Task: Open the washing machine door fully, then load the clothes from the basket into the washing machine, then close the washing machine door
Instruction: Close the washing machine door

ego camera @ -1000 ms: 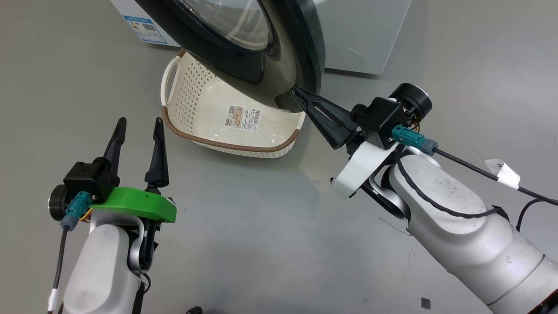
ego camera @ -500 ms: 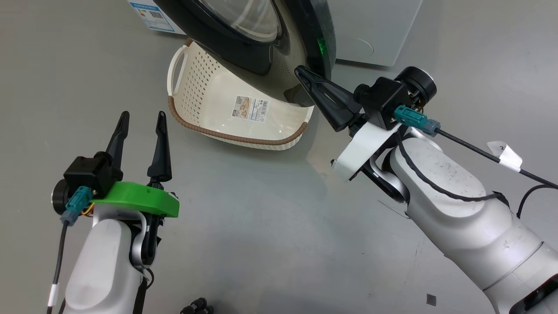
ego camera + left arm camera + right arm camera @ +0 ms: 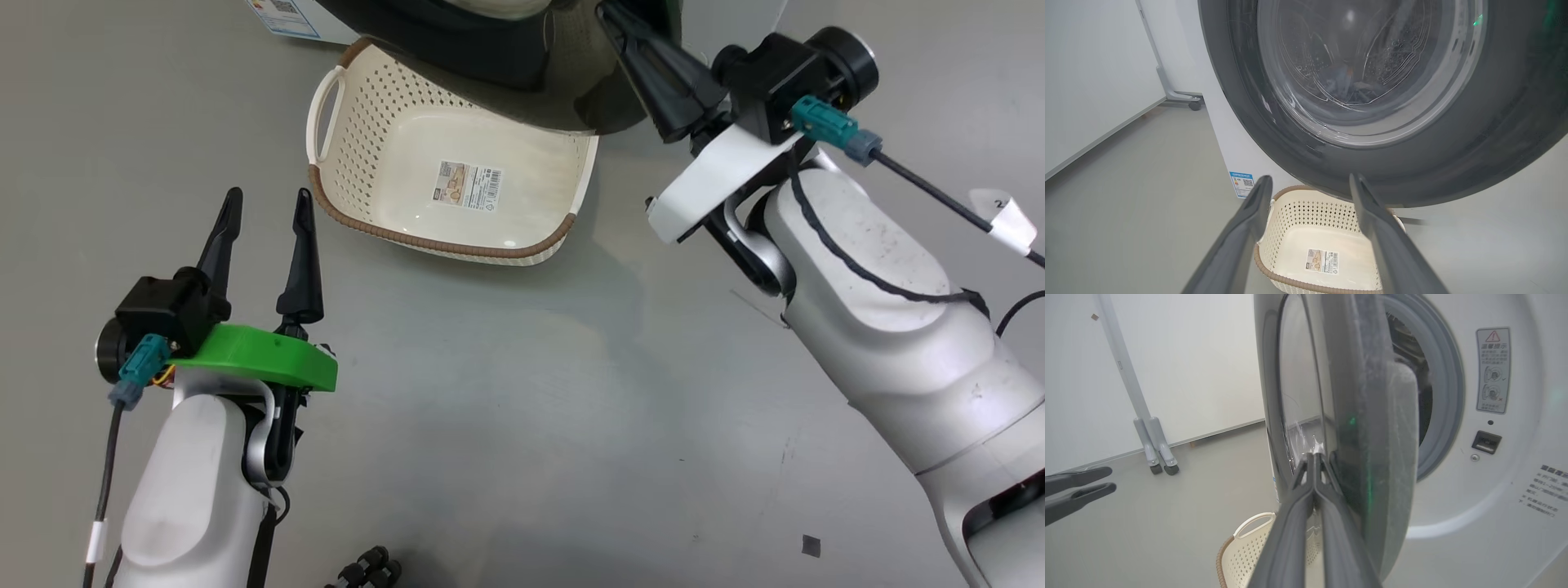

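door (image 3: 1363, 396) swung closer to washing machine (image 3: 1494, 477), baring more basket (image 3: 359, 147) | right gripper (image 3: 1314, 457): fingers pressed together, tips against door rim | left gripper (image 3: 268, 196): jaws apart, unmoved

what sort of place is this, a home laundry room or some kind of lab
Probably a lab or test space, not a home: the washing machine stands on a smooth grey floor beside plain white walls, with a wheeled stand parked nearby.

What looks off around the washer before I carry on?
Nothing spilled or damaged. The basket stands upright, empty but for its label, partly under the partly open washing machine door; the shut right gripper sits at the door's edge.
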{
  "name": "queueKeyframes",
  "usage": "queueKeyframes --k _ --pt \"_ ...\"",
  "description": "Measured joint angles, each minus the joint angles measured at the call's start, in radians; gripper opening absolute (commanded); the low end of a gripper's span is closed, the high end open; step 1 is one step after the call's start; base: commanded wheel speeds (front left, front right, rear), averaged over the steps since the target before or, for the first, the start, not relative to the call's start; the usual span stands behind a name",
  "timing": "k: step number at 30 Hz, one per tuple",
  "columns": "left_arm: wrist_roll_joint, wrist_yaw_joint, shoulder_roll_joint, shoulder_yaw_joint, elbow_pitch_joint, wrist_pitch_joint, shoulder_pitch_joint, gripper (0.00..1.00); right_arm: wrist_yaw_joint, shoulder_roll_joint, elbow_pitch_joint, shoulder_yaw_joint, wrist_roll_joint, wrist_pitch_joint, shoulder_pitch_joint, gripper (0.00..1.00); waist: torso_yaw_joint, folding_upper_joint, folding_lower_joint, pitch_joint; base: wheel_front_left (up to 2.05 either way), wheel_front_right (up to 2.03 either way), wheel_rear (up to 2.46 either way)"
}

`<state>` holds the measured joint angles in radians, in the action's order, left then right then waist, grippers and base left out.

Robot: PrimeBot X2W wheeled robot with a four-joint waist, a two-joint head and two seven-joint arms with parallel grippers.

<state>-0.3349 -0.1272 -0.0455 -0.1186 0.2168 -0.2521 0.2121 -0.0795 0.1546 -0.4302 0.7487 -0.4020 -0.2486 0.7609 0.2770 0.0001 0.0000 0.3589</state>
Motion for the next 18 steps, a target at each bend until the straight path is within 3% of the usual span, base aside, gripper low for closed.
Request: queueKeyframes --k 18 --pt "-0.028 0.000 0.009 -0.077 -0.013 0.000 0.084 1.00 0.029 0.028 -0.119 -0.077 0.031 -0.001 0.236 0.00 0.030 0.0000 0.0000 0.108 0.00 0.00 0.00"
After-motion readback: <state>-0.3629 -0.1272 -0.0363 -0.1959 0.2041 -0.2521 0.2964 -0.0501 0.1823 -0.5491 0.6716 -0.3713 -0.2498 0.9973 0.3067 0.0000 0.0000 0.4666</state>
